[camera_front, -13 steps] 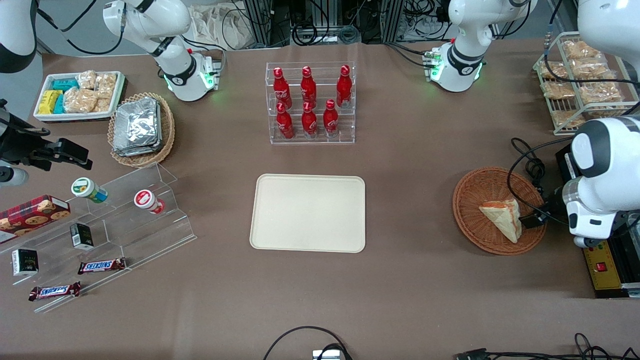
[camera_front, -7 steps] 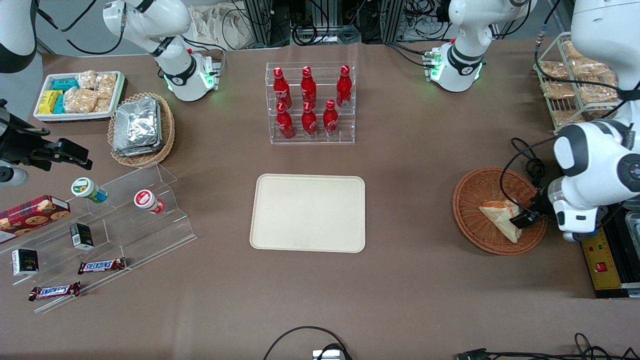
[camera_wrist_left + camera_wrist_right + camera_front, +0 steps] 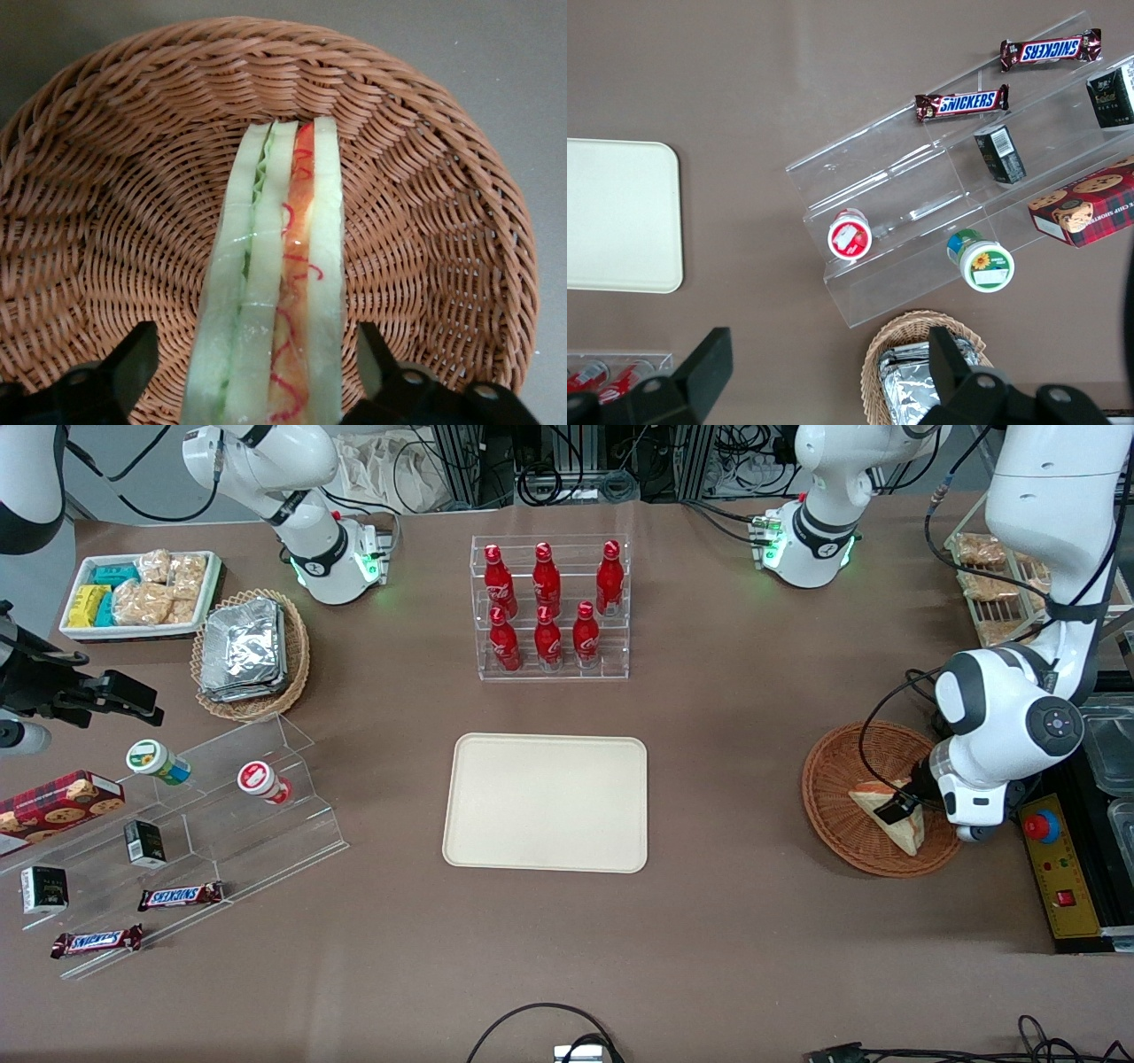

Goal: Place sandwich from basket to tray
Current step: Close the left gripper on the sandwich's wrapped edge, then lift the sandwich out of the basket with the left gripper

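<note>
The sandwich (image 3: 907,833), a pale bread wedge with orange-red and green filling, lies in the reddish-brown wicker basket (image 3: 837,772) toward the working arm's end of the table. In the left wrist view the sandwich (image 3: 275,292) stands on edge in the basket (image 3: 106,221), filling layers facing the camera. My left gripper (image 3: 897,808) is open and low over the sandwich, with one black finger (image 3: 135,359) on each side of it and a gap showing between each finger and the bread. The cream tray (image 3: 545,802) lies flat at the table's middle, with nothing on it.
An acrylic rack of red bottles (image 3: 549,607) stands farther from the camera than the tray. A yellow control box (image 3: 1063,877) lies beside the basket at the table's end. A wire rack of bagged snacks (image 3: 983,576) stands farther back. Acrylic steps with snacks (image 3: 177,824) lie toward the parked arm's end.
My left arm has swung in over the basket, and the gripper has moved across to straddle the sandwich. The sandwich and basket have not moved.
</note>
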`<state>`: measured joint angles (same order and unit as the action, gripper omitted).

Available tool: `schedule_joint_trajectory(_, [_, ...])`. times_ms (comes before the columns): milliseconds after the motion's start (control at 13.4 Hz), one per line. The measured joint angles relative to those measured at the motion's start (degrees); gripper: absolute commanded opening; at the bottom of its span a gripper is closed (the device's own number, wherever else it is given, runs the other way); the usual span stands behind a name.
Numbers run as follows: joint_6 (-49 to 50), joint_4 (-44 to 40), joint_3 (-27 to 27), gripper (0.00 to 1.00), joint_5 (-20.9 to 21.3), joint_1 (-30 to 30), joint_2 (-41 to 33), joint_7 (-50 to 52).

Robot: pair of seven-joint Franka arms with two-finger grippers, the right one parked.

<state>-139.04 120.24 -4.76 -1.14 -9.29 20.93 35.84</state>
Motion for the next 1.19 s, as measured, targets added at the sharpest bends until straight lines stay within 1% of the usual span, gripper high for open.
schedule_joint_trajectory(298, [0.0, -1.2, -0.1, 0.00, 0.0, 0.1, -0.5, -0.1])
schedule_joint_trajectory(447, [3.0, -3.4, -0.1, 0.00, 0.0, 0.1, -1.4, -0.4])
schedule_joint_trajectory(670, [15.2, -10.1, -0.1, 0.00, 0.0, 0.1, -4.0, -3.9])
schedule_joint_trajectory(968, [31.7, -23.8, -0.7, 0.00, 0.3, 1.4, -5.4, -9.7])
schedule_joint_trajectory(1043, [34.4, -26.7, -0.9, 0.00, 1.3, 2.8, -5.4, -10.9])
schedule_joint_trajectory(1191, [38.9, -31.1, -1.3, 0.00, 5.6, 8.0, -5.2, -13.3])
